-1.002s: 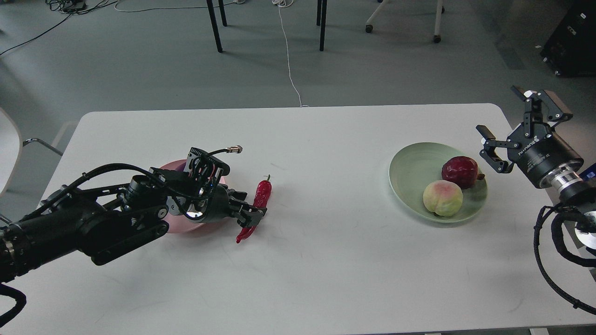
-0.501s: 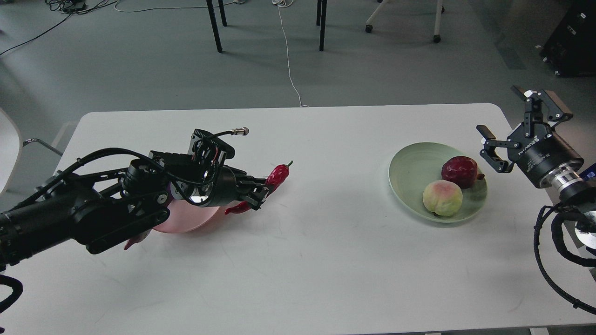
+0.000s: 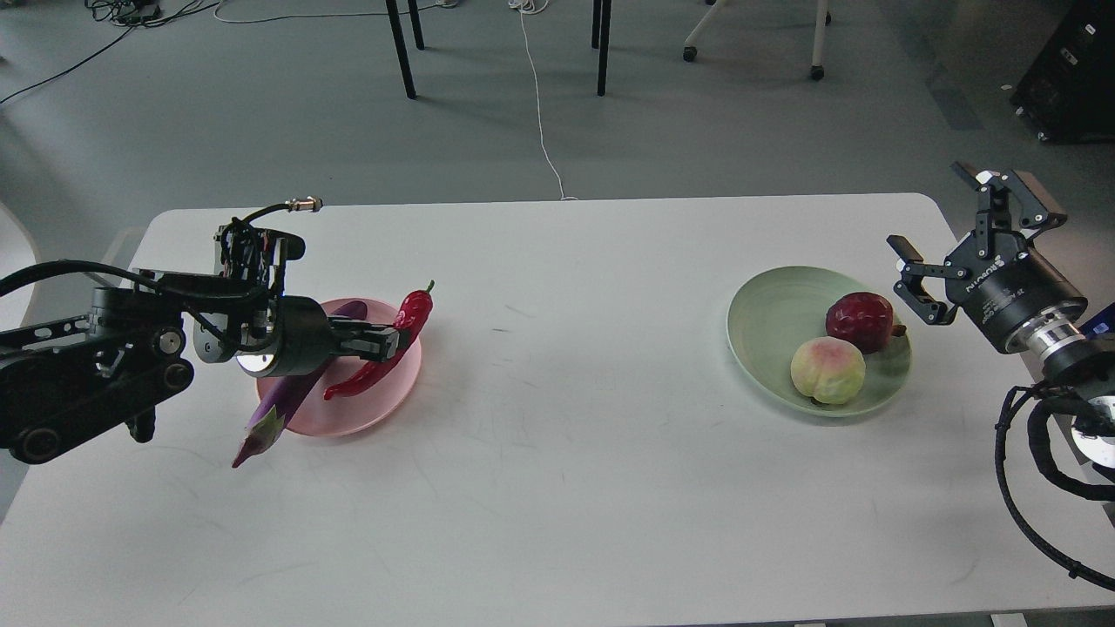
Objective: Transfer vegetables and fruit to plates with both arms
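Left pincer (image 3: 388,340) clamps wrinkled red chili pepper (image 3: 383,353) above pale pink round plate (image 3: 396,396); right pincer (image 3: 945,248) apart; careless release risks rolling it onto the surface.

White table (image 3: 557,488): rectangular, rounded corners, faint scuff marks on its top. Grey floor (image 3: 287,122): beyond the table's far edge. Black furniture legs (image 3: 400,48): two pairs, standing on the floor at the top of the view. White cord (image 3: 540,104): runs down the floor to the table's far edge. Black cables (image 3: 131,10): bundled at top left. White castor legs (image 3: 819,43): top right. Black case (image 3: 1067,78): far right corner.
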`<state>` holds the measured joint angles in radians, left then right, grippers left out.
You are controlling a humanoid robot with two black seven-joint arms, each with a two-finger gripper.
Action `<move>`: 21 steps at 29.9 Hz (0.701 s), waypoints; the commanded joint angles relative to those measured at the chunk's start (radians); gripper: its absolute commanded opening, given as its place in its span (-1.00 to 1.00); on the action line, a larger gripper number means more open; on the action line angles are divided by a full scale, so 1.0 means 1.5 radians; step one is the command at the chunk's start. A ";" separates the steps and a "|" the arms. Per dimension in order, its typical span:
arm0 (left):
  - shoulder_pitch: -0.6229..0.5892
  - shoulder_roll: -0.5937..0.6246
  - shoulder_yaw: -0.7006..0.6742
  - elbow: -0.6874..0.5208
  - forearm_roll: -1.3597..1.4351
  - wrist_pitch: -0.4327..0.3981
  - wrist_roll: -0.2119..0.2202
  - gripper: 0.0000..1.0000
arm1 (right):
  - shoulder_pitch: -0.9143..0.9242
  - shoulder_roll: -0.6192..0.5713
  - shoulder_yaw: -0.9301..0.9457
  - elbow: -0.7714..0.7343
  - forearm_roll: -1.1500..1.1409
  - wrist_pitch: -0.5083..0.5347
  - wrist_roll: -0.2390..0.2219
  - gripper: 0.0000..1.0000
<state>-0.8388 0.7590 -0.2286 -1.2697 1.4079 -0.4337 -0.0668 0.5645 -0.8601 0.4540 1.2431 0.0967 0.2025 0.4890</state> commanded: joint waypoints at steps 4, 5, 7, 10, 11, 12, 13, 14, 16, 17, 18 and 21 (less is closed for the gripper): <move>0.005 0.002 -0.002 0.001 -0.047 0.003 0.002 1.00 | 0.000 0.001 -0.002 0.000 -0.002 -0.002 0.000 0.96; 0.005 0.004 -0.002 0.001 -0.047 0.003 0.002 1.00 | 0.000 0.001 -0.001 0.000 -0.002 -0.002 0.000 0.96; 0.005 0.004 -0.010 0.000 -0.050 0.003 -0.003 1.00 | 0.000 0.000 0.000 0.000 -0.002 -0.002 0.000 0.96; 0.005 0.004 -0.063 -0.002 -0.073 0.001 -0.006 1.00 | 0.002 -0.003 0.002 0.000 -0.002 0.002 0.000 0.96; 0.005 0.003 -0.084 -0.003 -0.090 0.000 -0.006 1.00 | 0.005 -0.003 0.002 -0.001 -0.003 0.002 0.000 0.96; 0.006 0.003 -0.099 -0.003 -0.106 0.001 -0.006 1.00 | 0.008 -0.003 0.003 -0.002 -0.003 0.002 0.000 0.96; 0.006 0.001 -0.114 -0.002 -0.128 0.003 -0.009 1.00 | 0.011 -0.004 0.005 -0.002 -0.003 0.002 0.000 0.96; 0.007 -0.003 -0.131 -0.003 -0.160 0.006 -0.020 1.00 | 0.014 -0.004 0.006 -0.003 -0.003 0.000 0.000 0.96; 0.012 -0.011 -0.162 -0.002 -0.255 0.028 -0.056 1.00 | 0.025 -0.004 0.008 -0.003 -0.003 -0.001 0.000 0.96; 0.015 -0.020 -0.169 -0.002 -0.308 0.046 -0.070 1.00 | 0.028 -0.003 0.009 -0.003 -0.003 -0.003 0.000 0.96; 0.019 -0.036 -0.175 -0.002 -0.374 0.070 -0.082 1.00 | 0.033 -0.001 0.009 -0.003 -0.003 -0.006 0.000 0.96; 0.028 -0.075 -0.184 -0.002 -0.527 0.158 -0.086 1.00 | 0.052 0.001 0.005 -0.001 -0.003 -0.002 0.000 0.96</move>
<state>-0.8094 0.6929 -0.4856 -1.2736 0.8239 -0.3101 -0.1821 0.6179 -0.8635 0.4664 1.2383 0.0920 0.1954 0.4885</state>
